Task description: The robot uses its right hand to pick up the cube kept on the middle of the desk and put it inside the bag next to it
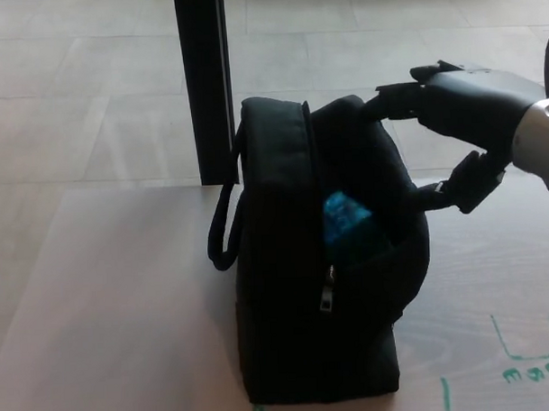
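A black bag point(287, 313) stands upright in the middle of the pale desk point(106, 292), with its zipper open along the top. The blue cube point(345, 217) sits inside the opening, and only its top part shows above the zipper edge. My right hand point(465, 109) reaches in from the upper right, over the bag's right shoulder. It is open and empty: its fingers point(392, 98) lie close to the bag's top, and the thumb point(441, 195) is by the bag's right side. I cannot tell whether they touch the fabric. My left hand is out of view.
A black vertical post point(202, 82) stands behind the desk, just left of the bag. Green marker lines point(533, 368) are drawn on the desk at the lower right. Tiled floor lies beyond the desk's far edge.
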### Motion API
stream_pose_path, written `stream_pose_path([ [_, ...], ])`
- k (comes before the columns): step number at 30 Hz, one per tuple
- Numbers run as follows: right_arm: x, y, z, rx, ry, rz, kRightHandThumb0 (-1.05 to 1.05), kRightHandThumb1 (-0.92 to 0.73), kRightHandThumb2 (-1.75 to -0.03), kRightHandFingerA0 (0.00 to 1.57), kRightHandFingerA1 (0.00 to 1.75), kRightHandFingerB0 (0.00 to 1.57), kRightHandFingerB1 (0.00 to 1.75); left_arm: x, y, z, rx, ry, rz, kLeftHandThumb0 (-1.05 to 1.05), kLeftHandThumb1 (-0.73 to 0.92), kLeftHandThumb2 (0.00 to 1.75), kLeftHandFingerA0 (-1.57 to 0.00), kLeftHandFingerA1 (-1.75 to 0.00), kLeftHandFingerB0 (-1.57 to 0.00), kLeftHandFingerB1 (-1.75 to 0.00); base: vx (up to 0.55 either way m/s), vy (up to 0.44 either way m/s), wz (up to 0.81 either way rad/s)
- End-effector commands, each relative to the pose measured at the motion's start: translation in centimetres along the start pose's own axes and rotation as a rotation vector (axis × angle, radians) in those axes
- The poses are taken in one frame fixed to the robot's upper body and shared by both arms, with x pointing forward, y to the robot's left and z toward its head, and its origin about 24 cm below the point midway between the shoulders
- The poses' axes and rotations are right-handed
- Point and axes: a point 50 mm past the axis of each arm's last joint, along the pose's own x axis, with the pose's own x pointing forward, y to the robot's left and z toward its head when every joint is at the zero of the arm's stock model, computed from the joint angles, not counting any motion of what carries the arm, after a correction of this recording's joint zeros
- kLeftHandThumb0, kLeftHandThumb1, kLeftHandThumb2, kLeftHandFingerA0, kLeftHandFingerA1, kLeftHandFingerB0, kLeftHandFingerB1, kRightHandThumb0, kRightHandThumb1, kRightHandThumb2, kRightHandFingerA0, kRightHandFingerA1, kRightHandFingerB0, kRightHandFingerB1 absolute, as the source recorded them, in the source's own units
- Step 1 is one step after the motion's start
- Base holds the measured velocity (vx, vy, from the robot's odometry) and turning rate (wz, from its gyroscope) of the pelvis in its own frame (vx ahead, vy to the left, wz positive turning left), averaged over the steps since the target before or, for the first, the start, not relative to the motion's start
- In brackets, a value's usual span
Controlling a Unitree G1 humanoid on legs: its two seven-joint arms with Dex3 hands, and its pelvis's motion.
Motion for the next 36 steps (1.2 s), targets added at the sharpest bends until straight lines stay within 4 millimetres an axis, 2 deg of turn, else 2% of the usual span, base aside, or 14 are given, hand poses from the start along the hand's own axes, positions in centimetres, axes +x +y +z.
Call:
stream_pose_path([
  [1,0.3,-0.5,0.2,-0.087,0.099,0.018,-0.87,-0.51,-0.73,0.0,0.0,0.02,0.19,0.2,-0.2,-0.1,0.001,0.017,-0.023,-0.66,0.76,0.62,-0.25,-0.55,-0.16,-0.4,0.0,0.0,0.0],
  [3,0.7,-0.5,0.8,-0.094,0.097,0.016,-0.96,-0.56,-0.88,0.0,0.15,0.14,0.15,0.1,-0.2,0.1,-0.004,0.002,-0.039,-0.66,0.77,0.61,-0.21,-0.55,-0.13,-0.4,0.0,0.0,0.0],
  [5,0.8,-0.5,1.2,-0.094,0.089,0.013,-0.98,-0.56,-0.85,0.0,0.12,0.06,0.2,0.1,-0.2,0.2,0.0,0.007,-0.029,-0.66,0.76,0.62,-0.23,-0.55,-0.14,-0.4,0.0,0.0,0.0],
  [6,0.8,-0.5,1.3,-0.09,0.086,0.009,-0.96,-0.56,-0.85,0.0,0.12,0.13,0.26,0.2,-0.2,0.3,0.013,0.009,-0.021,-0.67,0.77,0.63,-0.26,-0.55,-0.17,-0.41,0.0,0.0,0.0],
  [7,0.9,-0.4,1.5,-0.092,0.083,0.002,-0.82,-0.44,-0.71,0.0,0.0,0.1,0.29,0.3,-0.3,0.3,0.044,0.01,-0.01,-0.68,0.77,0.63,-0.28,-0.56,-0.18,-0.42,0.0,0.0,0.0],
  [9,1.0,-0.3,1.8,-0.091,0.077,-0.002,-0.81,-0.44,-0.71,0.0,0.0,0.06,0.3,0.3,-0.3,0.4,0.048,0.012,-0.004,-0.68,0.77,0.63,-0.28,-0.56,-0.18,-0.42,0.0,0.0,0.0],
  [10,1.0,-0.3,2.0,-0.094,0.075,0.0,-0.92,-0.52,-0.83,0.0,0.14,0.12,0.31,0.4,-0.3,0.3,0.044,0.011,-0.006,-0.69,0.77,0.62,-0.27,-0.56,-0.18,-0.42,0.0,0.0,0.0],
  [16,0.6,-1.2,2.0,-0.101,0.071,0.005,-0.88,-0.5,-0.77,0.0,0.0,0.06,0.26,0.3,-0.3,0.1,0.043,0.015,-0.015,-0.66,0.79,0.62,-0.27,-0.56,-0.17,-0.41,0.0,0.0,0.0],
  [20,-1.0,-3.4,0.0,-0.037,0.064,-0.079,-0.89,-0.54,-0.88,0.0,0.16,0.15,0.46,0.1,0.0,-0.2,-0.009,0.027,-0.005,-0.63,0.77,0.62,-0.23,-0.55,-0.16,-0.41,0.0,0.0,0.0],
  [21,-1.7,-4.1,-0.8,-0.022,0.071,-0.114,-0.72,-0.64,-0.59,0.0,0.36,0.26,0.37,0.1,-0.1,-0.1,0.007,0.024,-0.007,-0.63,0.78,0.62,-0.23,-0.54,-0.16,-0.41,0.0,0.0,0.0],
  [27,-5.4,-6.0,-3.9,0.196,0.085,-0.244,-0.58,-0.62,-0.59,0.11,0.47,0.45,0.36,-0.1,0.0,-0.4,0.003,0.03,-0.015,-0.63,0.79,0.63,-0.21,-0.53,-0.14,-0.4,0.0,0.0,0.0],
  [28,-6.6,-6.1,-4.8,0.253,0.092,-0.286,-0.65,-0.51,-0.84,0.19,0.55,0.42,0.51,-0.1,0.0,-0.5,0.001,0.032,-0.014,-0.63,0.78,0.62,-0.23,-0.54,-0.15,-0.4,0.0,0.0,0.0],
  [29,-7.5,-5.9,-5.4,0.296,0.094,-0.316,-0.59,-0.63,-0.59,0.27,0.52,0.51,0.38,-0.1,-0.1,-0.5,-0.002,0.034,-0.013,-0.63,0.78,0.62,-0.24,-0.54,-0.16,-0.4,0.0,0.0,0.0],
  [36,-13.5,-1.1,-10.0,0.618,0.196,-0.44,-0.44,-0.61,-0.58,0.36,0.52,0.49,0.42,-0.2,-0.2,-0.7,-0.029,0.035,-0.017,-0.63,0.75,0.61,-0.23,-0.54,-0.15,-0.4,0.0,0.0,0.0],
])
